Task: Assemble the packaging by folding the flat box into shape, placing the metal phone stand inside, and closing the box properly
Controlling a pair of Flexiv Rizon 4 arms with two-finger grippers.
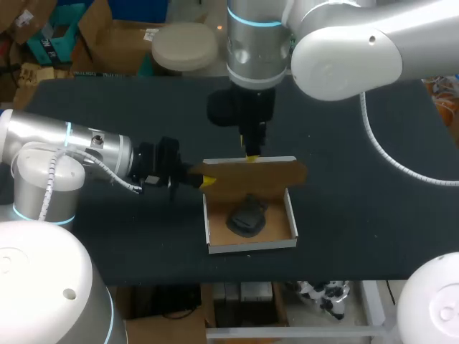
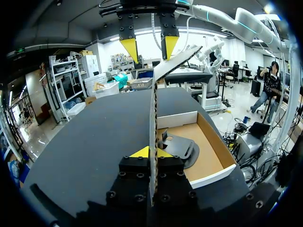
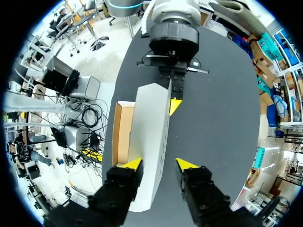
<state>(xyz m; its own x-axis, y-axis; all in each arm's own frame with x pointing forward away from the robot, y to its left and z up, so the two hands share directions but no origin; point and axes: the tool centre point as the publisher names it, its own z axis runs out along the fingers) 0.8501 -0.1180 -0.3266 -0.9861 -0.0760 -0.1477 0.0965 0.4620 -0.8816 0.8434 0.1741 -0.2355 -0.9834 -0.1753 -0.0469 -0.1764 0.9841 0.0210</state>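
- The cardboard box (image 1: 251,246) sits in the middle of the head view on the dark table (image 1: 373,215). It is already folded into an open tray.
- The metal phone stand (image 1: 247,215) lies inside the box, on its floor, about midway between its left and right walls.
- The lid (image 1: 251,175) rises from the box's far wall, roughly upright, with its brown inner face towards the tray. Its long axis runs left to right across the frame, and its top strip bends over towards the tray.
- The left hand (image 1: 206,181) comes in from the frame's left and pinches the lid's left short edge. In its wrist view the board runs edge-on between both yellow tips.
- The right hand (image 3: 159,164) hangs above the lid's free long edge, at upper centre of the head view. Its fingers are spread; the white outer face lies against one finger and clear of the other.
- Closing is likely the step in hand. It depends on the lid swinging about its hinge towards the frame's bottom, over the stand. The left hand already holds the lid, and the right hand is placed to push its top edge down.
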